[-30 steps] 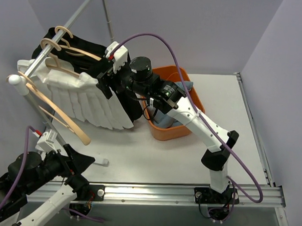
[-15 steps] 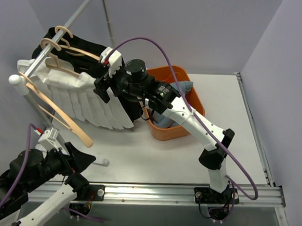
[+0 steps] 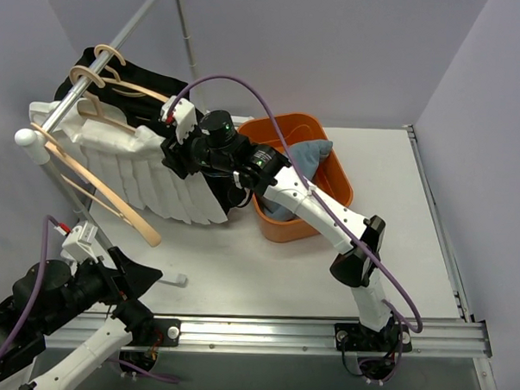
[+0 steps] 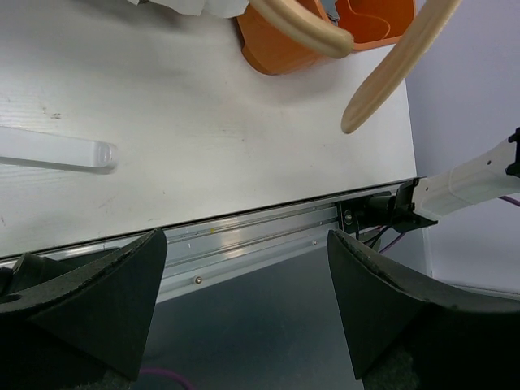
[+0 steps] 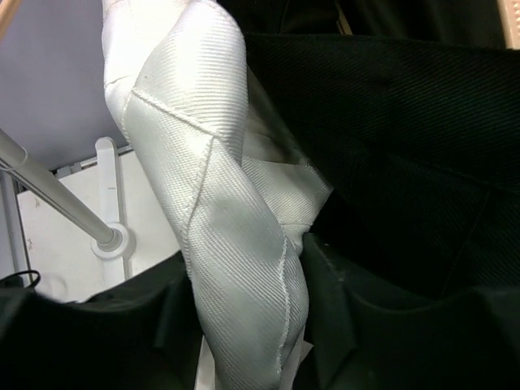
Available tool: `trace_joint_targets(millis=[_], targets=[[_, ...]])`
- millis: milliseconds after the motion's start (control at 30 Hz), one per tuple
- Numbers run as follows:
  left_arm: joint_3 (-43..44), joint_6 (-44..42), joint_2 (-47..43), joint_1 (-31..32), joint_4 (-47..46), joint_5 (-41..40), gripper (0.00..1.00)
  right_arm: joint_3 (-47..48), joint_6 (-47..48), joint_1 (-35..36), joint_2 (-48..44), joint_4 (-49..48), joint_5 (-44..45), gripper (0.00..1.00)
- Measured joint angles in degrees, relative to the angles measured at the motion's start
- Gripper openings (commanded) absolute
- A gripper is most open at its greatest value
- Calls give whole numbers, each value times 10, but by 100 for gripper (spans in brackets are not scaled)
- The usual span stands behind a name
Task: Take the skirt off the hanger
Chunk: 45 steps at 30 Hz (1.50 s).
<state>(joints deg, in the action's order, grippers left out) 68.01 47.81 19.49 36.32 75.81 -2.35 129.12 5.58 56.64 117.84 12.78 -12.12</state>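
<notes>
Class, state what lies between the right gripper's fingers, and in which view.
A fold of the white skirt, held by the right gripper; right wrist view.

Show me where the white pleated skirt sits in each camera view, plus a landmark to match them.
Top external: the white skirt hangs left of centre, beside the black garment.
Left wrist: only a white edge, likely its hem, at the top, left of the orange bin.
Right wrist: it fills the centre, between the fingers, black garment behind.
Landmark: orange bin links top and left wrist; black garment links top and right wrist.
</notes>
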Motion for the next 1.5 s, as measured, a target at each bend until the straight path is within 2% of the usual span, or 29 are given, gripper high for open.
trace_joint_targets(millis=[100,133,167,500,867,1100,1500], targets=[[4,0,0,0,3,0,88,1,4,-1,1,-1,-6,15],[4,0,0,0,3,0,88,4,6,-1,2,-1,-10,2],[5,0,0,0,4,0,88,6,9,-1,2,0,-14,0],[5,0,0,0,6,4,86,36,25,-1,7,30,-67,0],[5,0,0,0,5,14,84,100,45,18,13,68,-76,0],[5,-1,0,0,5,16,82,171,19,19,49,71,-86,0],[5,-5,1,0,5,44,81,173,-46,0,101,26,-99,0]])
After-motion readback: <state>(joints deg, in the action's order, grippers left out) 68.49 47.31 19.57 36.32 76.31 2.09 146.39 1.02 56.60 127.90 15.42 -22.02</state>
